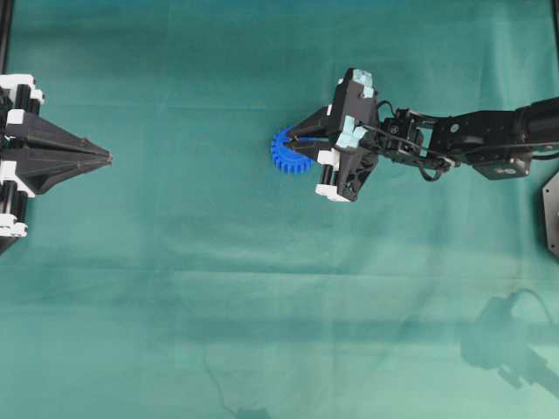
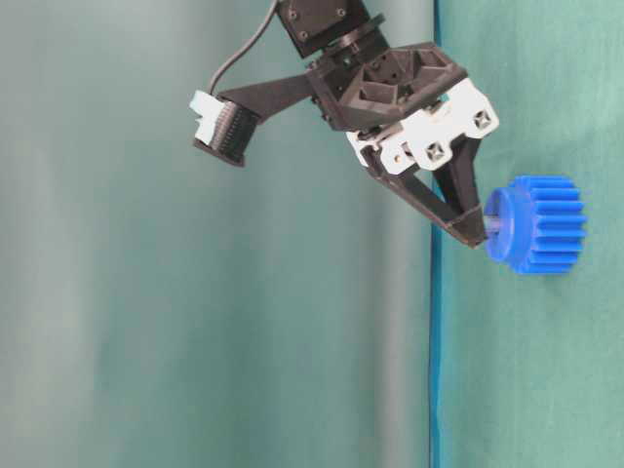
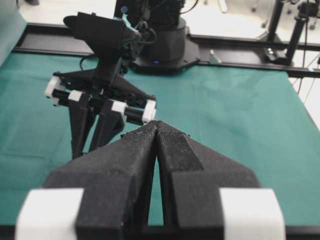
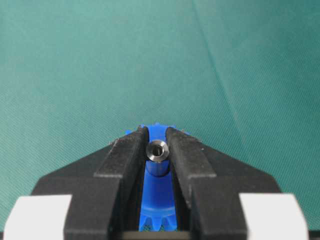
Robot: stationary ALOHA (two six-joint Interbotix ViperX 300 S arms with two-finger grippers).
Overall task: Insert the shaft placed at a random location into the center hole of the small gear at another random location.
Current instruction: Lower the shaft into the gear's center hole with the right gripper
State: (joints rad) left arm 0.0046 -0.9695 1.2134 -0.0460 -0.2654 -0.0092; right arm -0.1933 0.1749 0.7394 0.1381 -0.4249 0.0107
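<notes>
Left gripper (image 1: 106, 158): jaws closed on nothing, far left of the small gear (image 1: 288, 154). Gear lies flat on the green table (image 1: 218, 288). Right gripper (image 1: 300, 140): jaws grip the shaft (image 4: 157, 151) directly over the gear's hub; whether it has entered the center hole is unclear.

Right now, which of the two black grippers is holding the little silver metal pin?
The right gripper, over the blue toothed plastic gear, pinches the silver pin; the left gripper is shut and empty.
</notes>
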